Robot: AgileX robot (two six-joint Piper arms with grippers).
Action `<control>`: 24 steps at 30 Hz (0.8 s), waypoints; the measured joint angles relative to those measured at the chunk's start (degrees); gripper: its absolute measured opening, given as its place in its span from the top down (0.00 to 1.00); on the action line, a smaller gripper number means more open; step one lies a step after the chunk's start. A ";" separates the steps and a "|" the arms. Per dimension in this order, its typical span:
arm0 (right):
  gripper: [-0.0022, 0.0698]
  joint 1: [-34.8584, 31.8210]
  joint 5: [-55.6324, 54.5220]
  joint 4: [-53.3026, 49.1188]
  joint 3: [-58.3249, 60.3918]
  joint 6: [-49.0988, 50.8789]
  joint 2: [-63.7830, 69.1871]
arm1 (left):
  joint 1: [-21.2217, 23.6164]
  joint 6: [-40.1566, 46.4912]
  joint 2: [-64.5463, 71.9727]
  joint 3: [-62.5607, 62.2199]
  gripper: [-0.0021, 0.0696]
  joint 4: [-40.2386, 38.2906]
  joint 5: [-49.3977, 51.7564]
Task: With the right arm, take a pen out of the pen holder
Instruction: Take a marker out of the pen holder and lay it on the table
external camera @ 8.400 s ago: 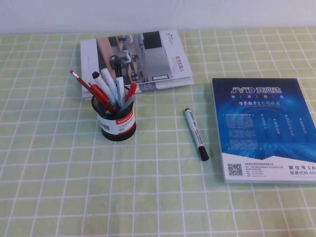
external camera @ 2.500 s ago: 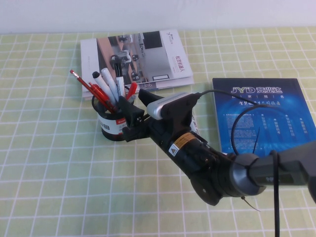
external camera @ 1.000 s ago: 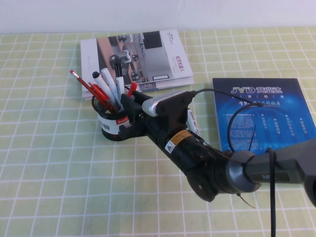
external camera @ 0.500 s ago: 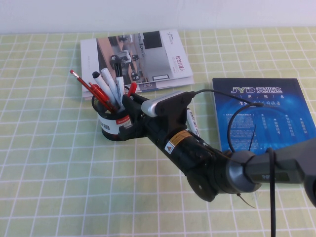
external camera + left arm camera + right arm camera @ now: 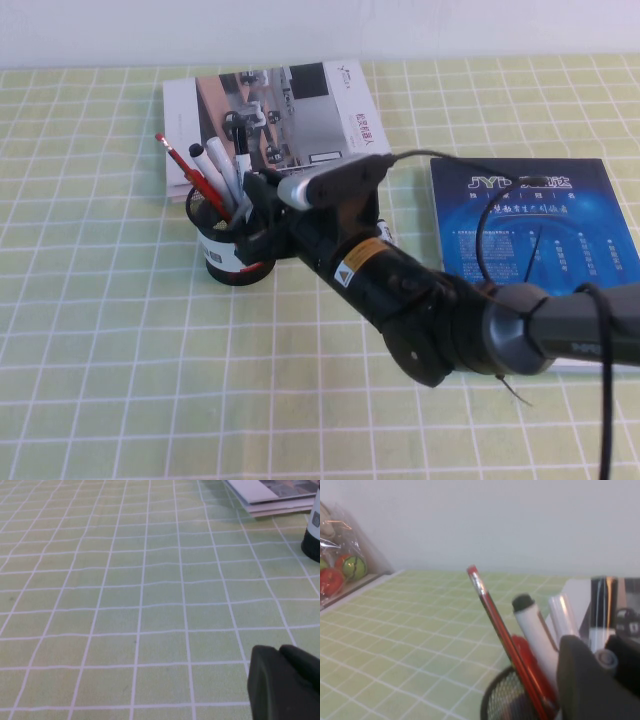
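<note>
The black mesh pen holder stands left of centre with several pens in it, among them a red pencil and a black-capped white marker. My right gripper is at the holder's right rim, shut on a pen whose pale grey end shows between the black fingers. In the right wrist view the red pencil and the marker lean beside the mesh. My left gripper hangs low over bare cloth, fingers together, holding nothing.
A grey brochure lies behind the holder and a blue booklet lies at the right. The green checked cloth covers the table. My right arm hides most of the loose black marker. A bag of colourful balls sits far off.
The right gripper's fingers have closed on a pen in the holder. The arm has then risen slightly, and the pens now lean more upright and a little to the right.
</note>
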 joint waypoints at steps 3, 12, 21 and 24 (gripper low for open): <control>0.91 0.00 2.03 0.00 0.00 -1.64 -2.51 | 0.00 0.00 0.00 0.00 0.98 0.00 0.00; 0.91 0.00 14.37 0.00 0.00 -6.27 -11.82 | 0.00 0.00 0.00 0.00 0.98 0.00 0.00; 0.91 0.00 27.65 0.00 0.00 -12.17 -22.87 | 0.00 0.00 0.00 0.00 0.98 0.00 0.00; 0.91 0.00 33.94 0.54 0.00 -15.00 -26.42 | 0.00 0.00 0.00 0.00 0.98 0.00 0.00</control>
